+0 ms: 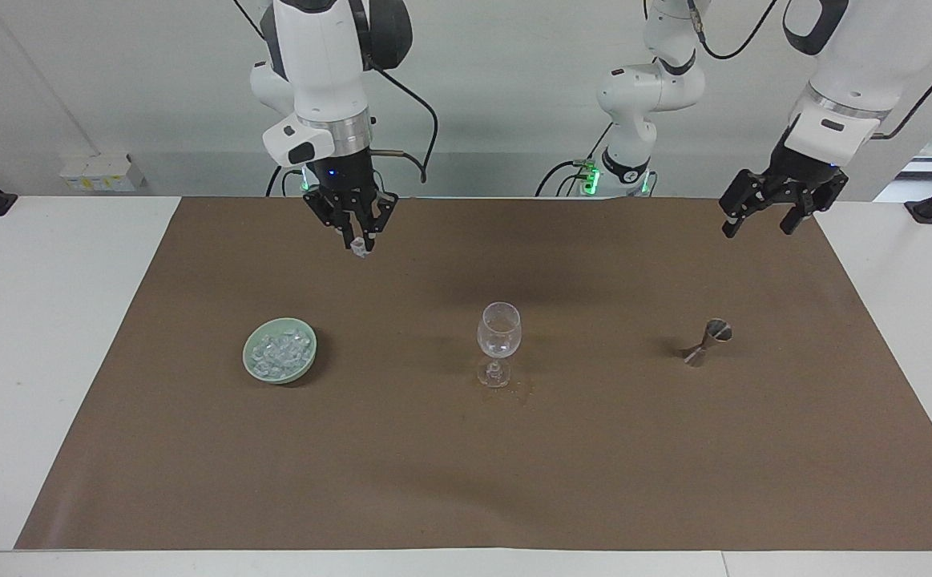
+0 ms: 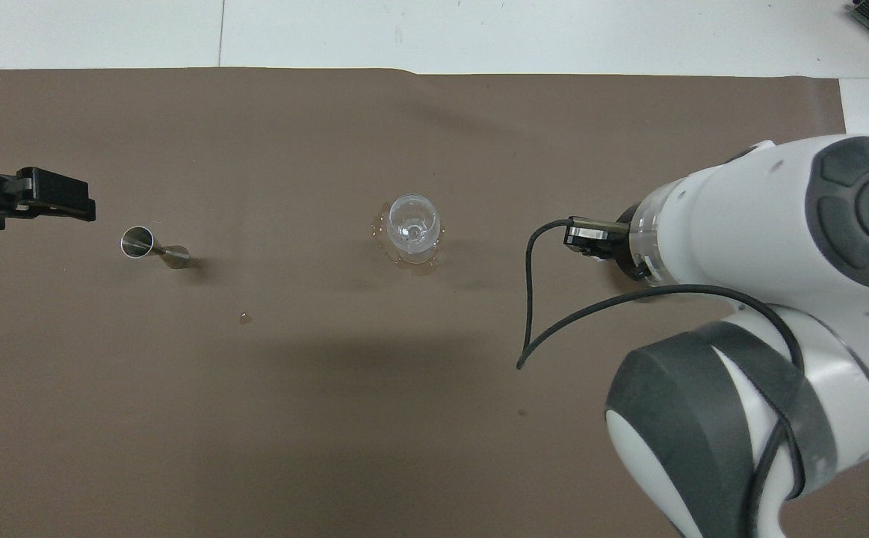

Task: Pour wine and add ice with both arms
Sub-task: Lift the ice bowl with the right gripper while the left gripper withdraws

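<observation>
A clear stemmed wine glass (image 1: 499,335) stands mid-mat; it also shows in the overhead view (image 2: 414,226). Any wine in it is barely visible. A green bowl (image 1: 253,367) holds a pile of ice (image 1: 280,351); the right arm hides it in the overhead view. My right gripper (image 1: 356,239) is shut on one ice cube (image 1: 361,248), high over the mat between bowl and glass. My left gripper (image 1: 762,216) is open and empty, raised over the mat near the left arm's end; it also shows in the overhead view (image 2: 49,200).
A small steel jigger (image 1: 708,342) stands on the brown mat (image 1: 466,481) toward the left arm's end, also in the overhead view (image 2: 152,246). Wet spots (image 1: 518,393) lie around the glass foot. White table (image 1: 49,336) surrounds the mat.
</observation>
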